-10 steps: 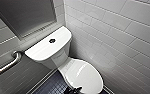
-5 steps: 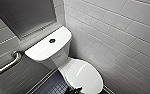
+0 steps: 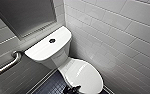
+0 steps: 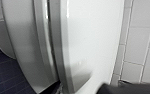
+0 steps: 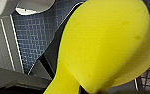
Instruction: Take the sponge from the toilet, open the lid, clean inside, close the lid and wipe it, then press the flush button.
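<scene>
The white toilet (image 3: 54, 58) stands in the corner, and its lid (image 3: 84, 75) lies down over the bowl. The flush button (image 3: 52, 40) is a dark dot in the middle of the flat tank top. My left gripper (image 3: 72, 89) shows as a dark tip at the lid's front edge, open. Its wrist view looks along the lid's rim (image 4: 66, 50) from close by, with a thin gap to the seat below. The yellow sponge (image 5: 103, 42) looms large in the right wrist view, pinched at its narrow end by my right gripper (image 5: 73, 86).
A metal grab bar (image 3: 6, 65) runs along the left wall beside the tank. A tiled wall (image 3: 121, 37) stands close on the toilet's right. Dark blue floor tiles (image 3: 52, 86) lie to the left of the bowl.
</scene>
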Motion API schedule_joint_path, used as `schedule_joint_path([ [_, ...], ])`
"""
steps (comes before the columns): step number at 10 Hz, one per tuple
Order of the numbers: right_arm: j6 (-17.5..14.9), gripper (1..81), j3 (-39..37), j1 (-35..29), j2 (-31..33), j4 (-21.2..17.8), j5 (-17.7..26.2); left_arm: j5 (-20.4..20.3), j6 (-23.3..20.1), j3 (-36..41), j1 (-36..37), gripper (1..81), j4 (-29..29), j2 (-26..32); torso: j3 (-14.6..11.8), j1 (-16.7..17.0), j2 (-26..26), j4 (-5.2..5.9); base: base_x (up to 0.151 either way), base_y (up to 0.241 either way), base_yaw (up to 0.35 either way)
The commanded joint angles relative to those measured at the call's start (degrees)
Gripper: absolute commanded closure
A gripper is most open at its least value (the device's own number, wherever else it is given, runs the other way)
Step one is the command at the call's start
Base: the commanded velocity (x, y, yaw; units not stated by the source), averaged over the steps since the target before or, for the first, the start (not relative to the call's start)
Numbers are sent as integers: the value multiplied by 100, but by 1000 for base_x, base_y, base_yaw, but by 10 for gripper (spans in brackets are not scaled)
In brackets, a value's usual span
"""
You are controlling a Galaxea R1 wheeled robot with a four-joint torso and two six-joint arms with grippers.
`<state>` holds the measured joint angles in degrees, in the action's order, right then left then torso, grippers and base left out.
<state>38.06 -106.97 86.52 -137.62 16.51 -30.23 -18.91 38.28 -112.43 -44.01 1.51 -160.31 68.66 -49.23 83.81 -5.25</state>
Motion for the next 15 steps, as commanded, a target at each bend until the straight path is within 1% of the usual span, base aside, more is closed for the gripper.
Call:
schedule_joint_path([
  [1, 17, 811, 99, 116, 250, 134, 272, -96, -22, 126, 599, 10, -195, -186, 0, 0, 0, 0, 0, 0, 0],
  [5, 26, 811, 90, 116, 241, 125, 272, -43, -13, -683, 581, 10, -213, -625, 0, 0, 0, 0, 0, 0, 0],
  [9, 35, 811, 125, 81, 267, 116, 264, -34, -13, -1316, 432, 10, -257, -951, -2, 4, 2, 5, 0, 0, 0],
  [13, 27, 811, 169, 72, 303, 116, 184, -113, 74, -842, 485, 10, -248, -776, -2, 6, 2, 5, 0, 0, 0],
  [15, 26, 811, 134, 72, 276, 107, 193, -368, 198, -246, 494, 10, -248, -425, -2, 6, 2, 5, 0, 0, 0],
])
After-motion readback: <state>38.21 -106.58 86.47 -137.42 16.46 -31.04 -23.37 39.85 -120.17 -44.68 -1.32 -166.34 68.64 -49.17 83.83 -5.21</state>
